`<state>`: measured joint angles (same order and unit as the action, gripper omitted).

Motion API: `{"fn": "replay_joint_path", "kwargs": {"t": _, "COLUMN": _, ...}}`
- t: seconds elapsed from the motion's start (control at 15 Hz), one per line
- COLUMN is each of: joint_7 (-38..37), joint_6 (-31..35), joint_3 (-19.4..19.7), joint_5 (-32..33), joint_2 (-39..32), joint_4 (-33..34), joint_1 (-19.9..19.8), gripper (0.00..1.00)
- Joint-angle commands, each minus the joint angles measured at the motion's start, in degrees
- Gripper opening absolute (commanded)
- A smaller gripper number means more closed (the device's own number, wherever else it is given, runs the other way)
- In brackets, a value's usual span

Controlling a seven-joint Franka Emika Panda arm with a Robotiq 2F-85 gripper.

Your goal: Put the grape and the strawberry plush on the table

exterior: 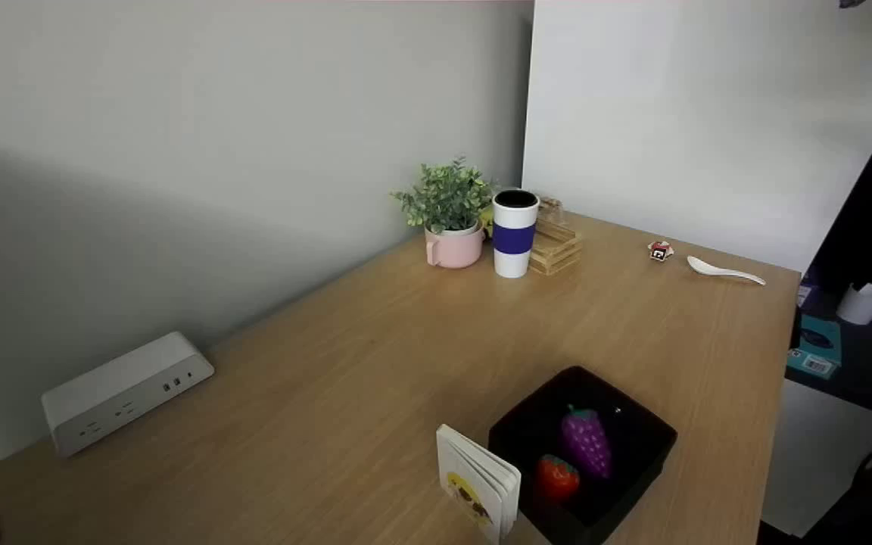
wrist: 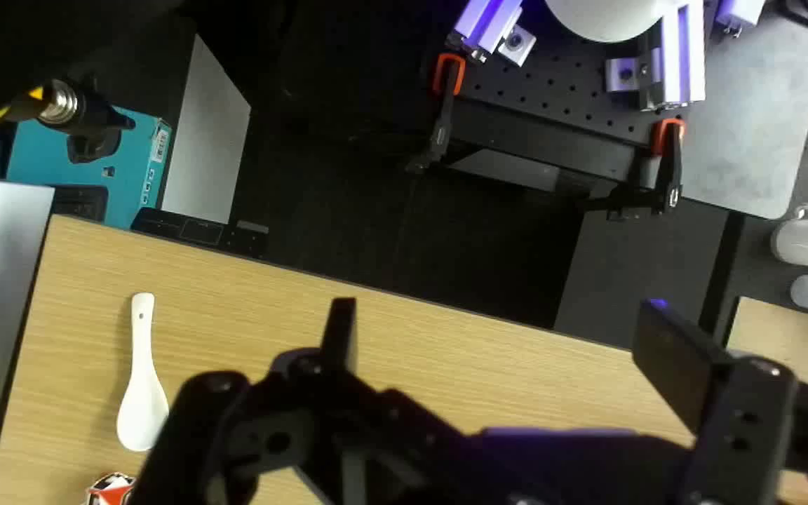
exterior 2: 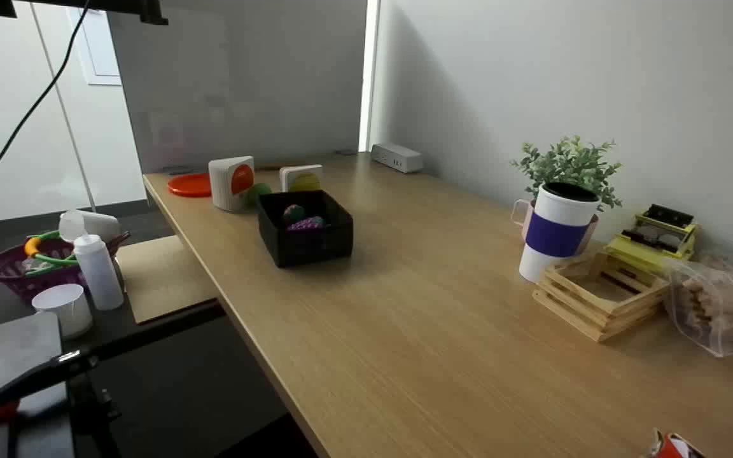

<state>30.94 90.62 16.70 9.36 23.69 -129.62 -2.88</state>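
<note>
The purple bumpy grape (exterior: 587, 443) lies in the black square tray (exterior: 636, 481) in an exterior view. The red strawberry plush (exterior: 557, 477) with a green top lies beside it in the same tray. In an exterior view the grape (exterior 2: 307, 223) and the strawberry plush (exterior 2: 293, 214) show partly over the rim of the tray (exterior 2: 315, 245). The tray stands on the light-brown table (exterior: 345, 393). My gripper (wrist: 499, 308) is open and empty in the wrist view, high above the edge of the table (wrist: 460, 365). Neither plush nor the tray shows in the wrist view.
A board book (exterior: 479, 484) stands against the tray, and another book (exterior 2: 231, 184) stands near a red plate (exterior 2: 189, 185). A tumbler (exterior: 513, 235), potted plant (exterior: 451, 204) and wooden crate (exterior 2: 602, 296) stand by the wall. A white spoon (wrist: 143, 393) lies at the table's end.
</note>
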Motion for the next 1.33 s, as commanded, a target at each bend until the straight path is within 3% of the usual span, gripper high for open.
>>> {"fn": "replay_joint_path", "kwargs": {"t": 0.0, "joint_7": 0.3, "joint_6": 0.0, "joint_3": -0.8, "joint_5": -0.3, "joint_2": -0.1, "joint_4": 0.1, "joint_1": -0.9, "gripper": 1.0}}
{"fn": "replay_joint_path", "kwargs": {"t": 0.27, "joint_7": 0.3, "joint_6": 0.0, "joint_3": -0.8, "joint_5": -0.3, "joint_2": -0.1, "joint_4": 0.1, "joint_1": -0.9, "gripper": 1.0}}
{"fn": "replay_joint_path", "kwargs": {"t": 0.53, "joint_7": 9.7, "joint_6": -0.8, "joint_3": 0.6, "joint_5": -9.0, "joint_2": -4.9, "joint_4": 2.5, "joint_1": 1.7, "gripper": 1.0}}
{"fn": "replay_joint_path", "kwargs": {"t": 1.0, "joint_7": 24.6, "joint_6": -3.3, "joint_3": -2.9, "joint_5": -22.3, "joint_2": -18.1, "joint_4": 6.7, "joint_1": 3.8, "gripper": 1.0}}
{"fn": "replay_joint_path", "kwargs": {"t": 1.07, "joint_7": 20.8, "joint_6": -0.8, "joint_3": -3.7, "joint_5": -20.6, "joint_2": -12.9, "joint_4": 3.1, "joint_1": 2.0, "gripper": 1.0}}
{"fn": "replay_joint_path", "kwargs": {"t": 1.27, "joint_7": 21.2, "joint_6": -0.6, "joint_3": -4.8, "joint_5": -20.8, "joint_2": -14.9, "joint_4": 3.5, "joint_1": 1.7, "gripper": 1.0}}
